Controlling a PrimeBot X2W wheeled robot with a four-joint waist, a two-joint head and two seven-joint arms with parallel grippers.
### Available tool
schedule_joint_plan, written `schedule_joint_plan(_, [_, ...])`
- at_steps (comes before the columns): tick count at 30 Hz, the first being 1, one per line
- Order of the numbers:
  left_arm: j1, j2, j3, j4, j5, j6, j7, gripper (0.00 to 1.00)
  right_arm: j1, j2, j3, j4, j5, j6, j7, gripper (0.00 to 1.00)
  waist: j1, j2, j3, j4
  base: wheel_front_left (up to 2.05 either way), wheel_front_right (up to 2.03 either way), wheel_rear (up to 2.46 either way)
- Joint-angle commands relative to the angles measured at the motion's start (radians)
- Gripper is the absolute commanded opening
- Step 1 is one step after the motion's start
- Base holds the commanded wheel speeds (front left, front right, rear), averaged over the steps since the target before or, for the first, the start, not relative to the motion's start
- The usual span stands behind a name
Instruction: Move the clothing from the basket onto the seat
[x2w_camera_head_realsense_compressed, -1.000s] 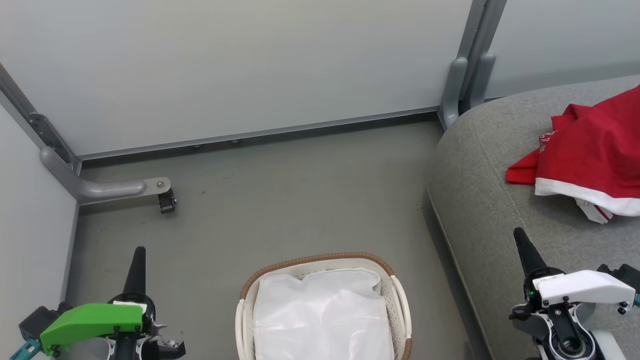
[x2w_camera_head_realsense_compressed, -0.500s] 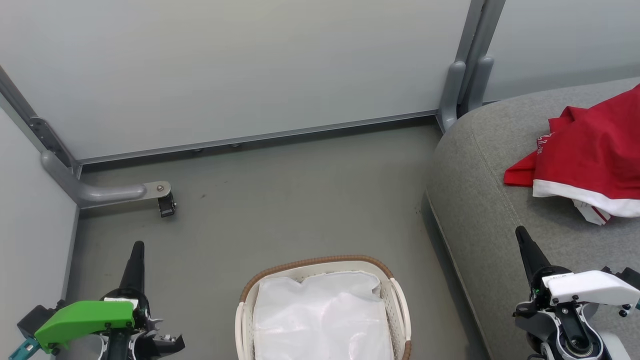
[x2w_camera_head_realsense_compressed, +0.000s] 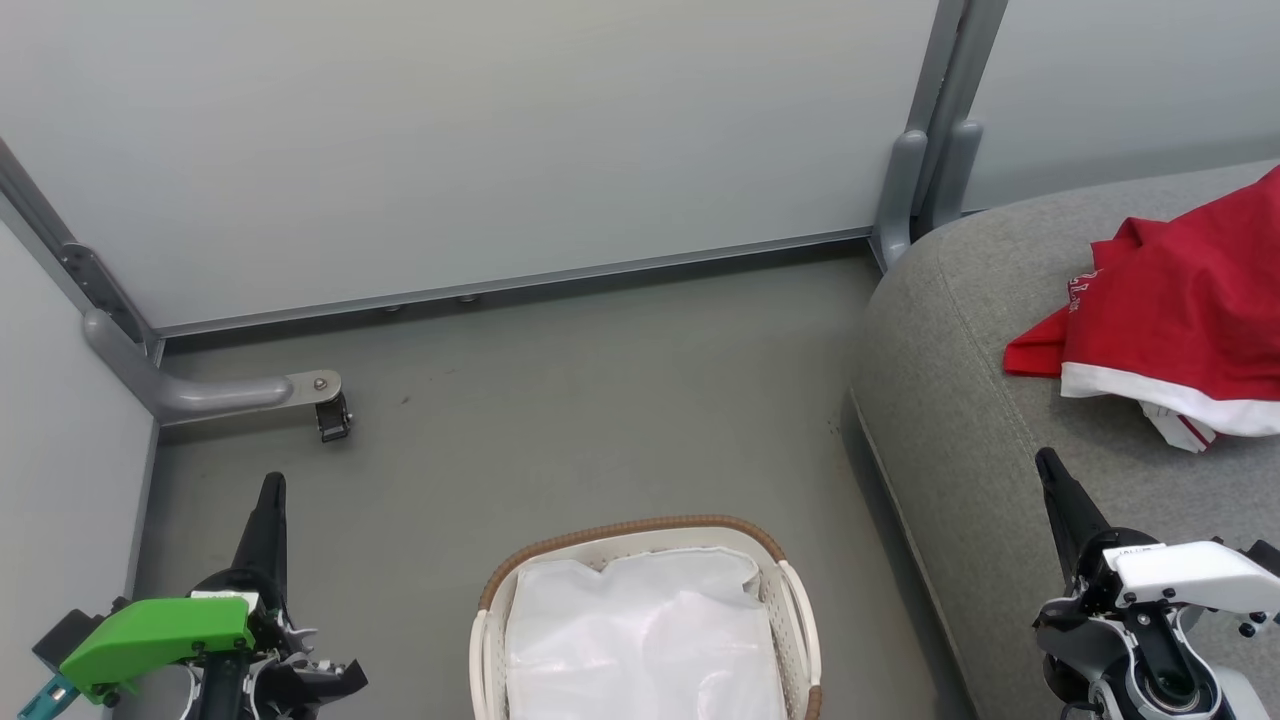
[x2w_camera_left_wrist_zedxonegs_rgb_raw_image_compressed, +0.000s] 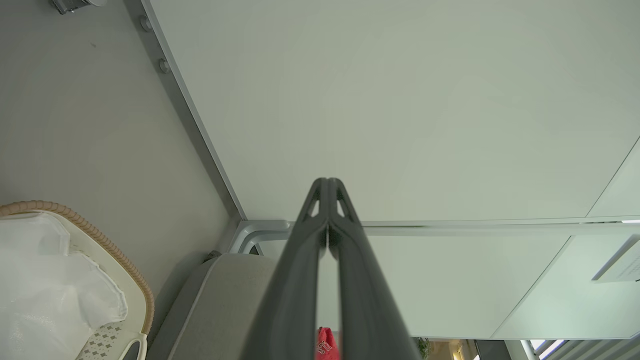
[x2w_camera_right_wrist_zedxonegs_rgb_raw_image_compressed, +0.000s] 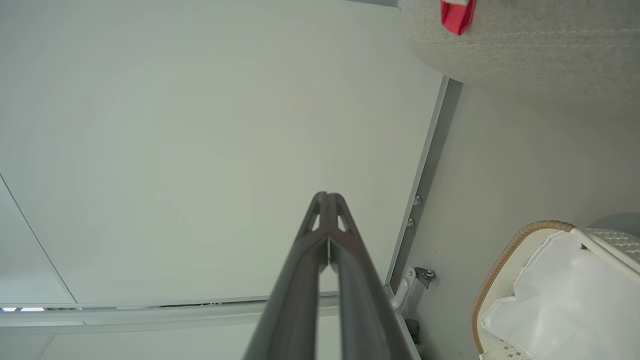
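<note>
Grey floor (x2w_camera_head_realsense_compressed: 600, 400) and pale wall panels (x2w_camera_head_realsense_compressed: 500, 130) surround the spot. Between the left gripper (x2w_camera_head_realsense_compressed: 272, 482) and right gripper (x2w_camera_head_realsense_compressed: 1046, 460), both pinched together, empty and pointing ahead, stands the basket (x2w_camera_head_realsense_compressed: 650, 522). Its near end is cut off and a white liner (x2w_camera_head_realsense_compressed: 640, 640) shows inside. Beyond the right gripper's tip, on the seat (x2w_camera_head_realsense_compressed: 950, 380), the clothing (x2w_camera_head_realsense_compressed: 1180, 300) lies heaped. Its long axis slants away rightward with the white hem facing the gripper; its right side is cropped and the lettering unreadable.

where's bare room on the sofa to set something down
The seat is bare along its rounded left edge, up to the red clothing, and in front of the clothing near the right gripper. Its far right is crowded by the clothing. The floor between basket and wall is bare.
</note>
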Motion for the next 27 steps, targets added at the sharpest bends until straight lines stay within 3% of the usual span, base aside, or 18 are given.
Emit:
schedule_joint_plan(1, [-0.018,0.007,0.005,-0.005,-0.019,-0.008,0.005,0.00,0.010,-0.006,-0.005,-0.005,0.021,-0.001,0.008,0.00,0.0000,0.0000,-0.001,0.000,0.00,0.00,0.00])
schedule_joint_plan(27, [-0.018,0.007,0.009,-0.008,-0.053,-0.008,0.016,0.00,0.011,-0.005,-0.010,-0.008,0.055,-0.001,0.018,0.00,0.0000,0.0000,-0.006,-0.002,0.00,0.00,0.00])
